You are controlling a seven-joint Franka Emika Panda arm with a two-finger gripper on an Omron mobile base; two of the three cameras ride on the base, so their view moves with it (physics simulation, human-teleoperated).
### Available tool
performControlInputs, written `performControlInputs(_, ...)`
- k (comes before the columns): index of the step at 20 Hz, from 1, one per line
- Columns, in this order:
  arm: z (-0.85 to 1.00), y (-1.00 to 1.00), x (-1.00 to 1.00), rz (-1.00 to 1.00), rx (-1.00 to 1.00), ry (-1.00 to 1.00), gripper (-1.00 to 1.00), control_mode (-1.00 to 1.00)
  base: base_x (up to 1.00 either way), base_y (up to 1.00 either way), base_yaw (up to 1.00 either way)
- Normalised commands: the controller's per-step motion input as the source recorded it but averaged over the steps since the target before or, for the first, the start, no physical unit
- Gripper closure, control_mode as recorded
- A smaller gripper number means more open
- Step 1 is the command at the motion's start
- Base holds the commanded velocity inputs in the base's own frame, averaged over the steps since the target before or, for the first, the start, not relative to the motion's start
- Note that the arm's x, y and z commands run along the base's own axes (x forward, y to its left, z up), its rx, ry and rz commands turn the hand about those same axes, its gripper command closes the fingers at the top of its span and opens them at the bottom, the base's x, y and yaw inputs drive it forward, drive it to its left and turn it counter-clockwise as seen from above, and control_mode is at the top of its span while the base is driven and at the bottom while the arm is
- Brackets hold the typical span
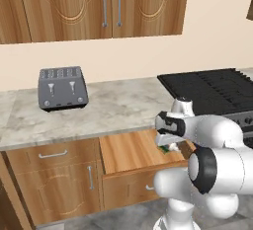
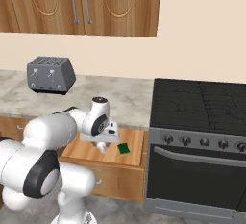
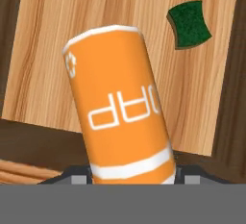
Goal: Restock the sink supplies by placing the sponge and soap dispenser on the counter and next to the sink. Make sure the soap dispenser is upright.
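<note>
Over the open wooden drawer (image 2: pixel 86 152), the gripper (image 3: pixel 129 177) clamps a smooth orange cylindrical soap bottle (image 3: pixel 117 107); a flat green sponge (image 3: pixel 189 23) lies beyond.

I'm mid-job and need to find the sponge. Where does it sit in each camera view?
Left base view: the sponge peeks out green beside the gripper, on the open drawer's right side.
Right base view: lying flat on the open drawer floor, right of the gripper.
Hand view: upper right, beyond the orange soap bottle.
Shared landmark: the drawer's wooden floor.
</note>
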Motion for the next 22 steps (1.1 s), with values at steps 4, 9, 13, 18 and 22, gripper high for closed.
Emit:
performControlInputs(4, 0.96, 0.0, -0.43, 0.0, 0.0, 0.02, 1.0, -1.0, 0.0, 0.0, 0.0)
performControlInputs(9, 0.96, 0.0, -0.28, 0.0, 0.0, -0.01, 1.0, -1.0, 0.0, 0.0, 0.0)
performControlInputs(13, 0.54, 0.03, -0.17, 0.0, -0.02, -0.01, 1.0, -1.0, 0.0, 0.0, 0.0)
performControlInputs(18, 0.0, 0.05, 0.0, 0.0, 0.0, 0.0, 1.0, -1.0, 0.0, 0.0, 0.0)
performControlInputs(22, 0.0, 0.0, 0.0, 0.0, 0.0, 0.0, 1.0, 1.0, -0.58, -0.46, 0.2)
